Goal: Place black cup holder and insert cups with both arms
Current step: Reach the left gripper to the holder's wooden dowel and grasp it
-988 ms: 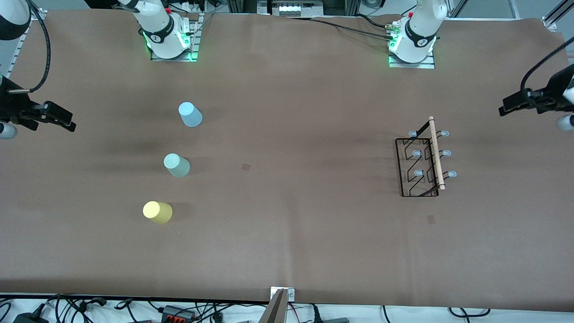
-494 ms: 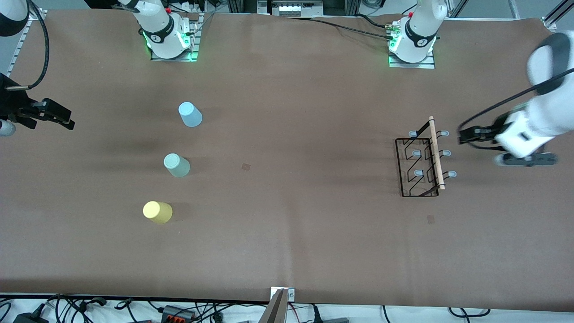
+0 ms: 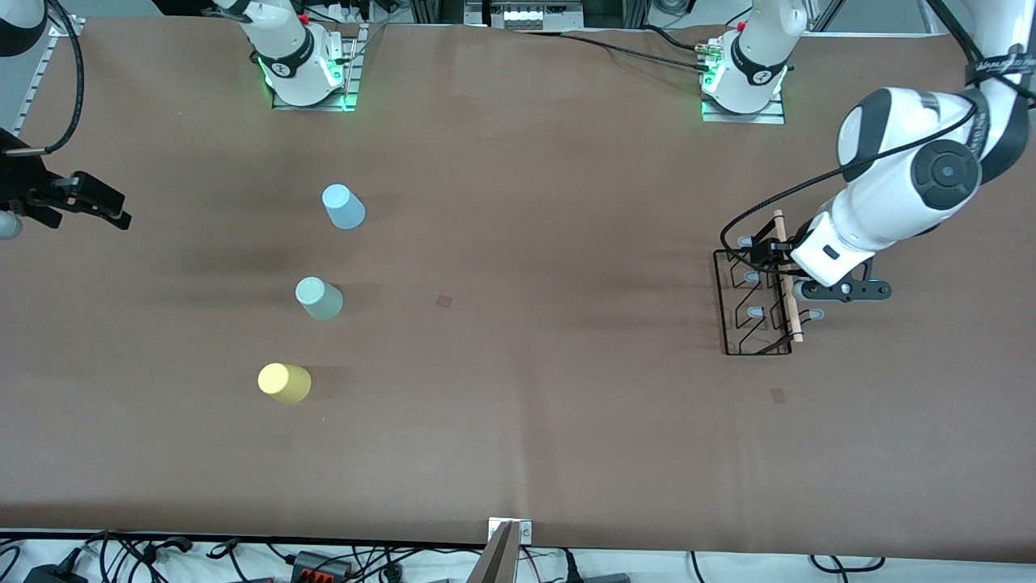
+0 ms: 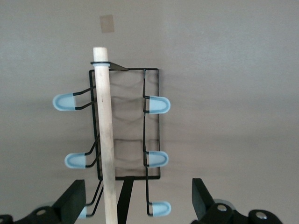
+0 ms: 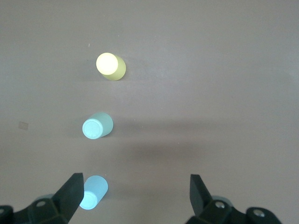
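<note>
Hovering over rack (image 3: pixel 757 304): left gripper (image 4: pixel 135 205), fingers spread. Right gripper (image 5: pixel 135 198) spread, waiting past 3 cups (image 3: pixel 320 298).

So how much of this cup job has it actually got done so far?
Nothing is finished yet. In hand: the left gripper hangs open over the black cup holder, straddling its wooden handle without gripping. The right gripper waits open at the right arm's end of the table. Left to do: place the holder and insert the blue cup, mint cup and yellow cup.
</note>
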You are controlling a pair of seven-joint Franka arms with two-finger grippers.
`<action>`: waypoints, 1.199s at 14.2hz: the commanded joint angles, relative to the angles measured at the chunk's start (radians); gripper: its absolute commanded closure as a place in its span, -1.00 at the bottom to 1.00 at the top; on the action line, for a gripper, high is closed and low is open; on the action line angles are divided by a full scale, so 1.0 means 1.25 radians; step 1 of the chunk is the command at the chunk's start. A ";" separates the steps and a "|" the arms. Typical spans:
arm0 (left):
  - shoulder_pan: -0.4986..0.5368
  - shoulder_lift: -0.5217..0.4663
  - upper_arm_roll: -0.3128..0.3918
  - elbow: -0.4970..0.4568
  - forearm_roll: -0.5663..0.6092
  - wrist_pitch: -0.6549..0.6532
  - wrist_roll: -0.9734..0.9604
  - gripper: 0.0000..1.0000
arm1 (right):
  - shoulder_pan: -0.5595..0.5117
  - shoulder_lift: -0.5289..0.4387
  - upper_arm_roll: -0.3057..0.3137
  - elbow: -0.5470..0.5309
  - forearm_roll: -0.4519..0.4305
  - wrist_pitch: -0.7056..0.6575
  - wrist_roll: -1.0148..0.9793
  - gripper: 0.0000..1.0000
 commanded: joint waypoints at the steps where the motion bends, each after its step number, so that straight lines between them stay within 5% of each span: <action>1: 0.008 -0.035 -0.003 -0.074 0.015 0.058 -0.001 -1.00 | -0.006 -0.016 0.004 -0.028 0.006 0.014 -0.015 -1.00; 6: 0.008 -0.041 -0.002 -0.136 0.027 0.126 -0.001 -0.94 | -0.004 -0.057 0.005 -0.102 0.003 0.070 -0.016 -1.00; 12: 0.015 -0.040 -0.003 -0.136 0.058 0.124 -0.006 -0.14 | -0.006 -0.071 0.005 -0.103 0.005 0.047 -0.017 -1.00; 17: 0.019 -0.039 -0.002 -0.135 0.058 0.120 -0.005 0.22 | -0.006 -0.064 0.005 -0.094 0.006 0.049 -0.010 -1.00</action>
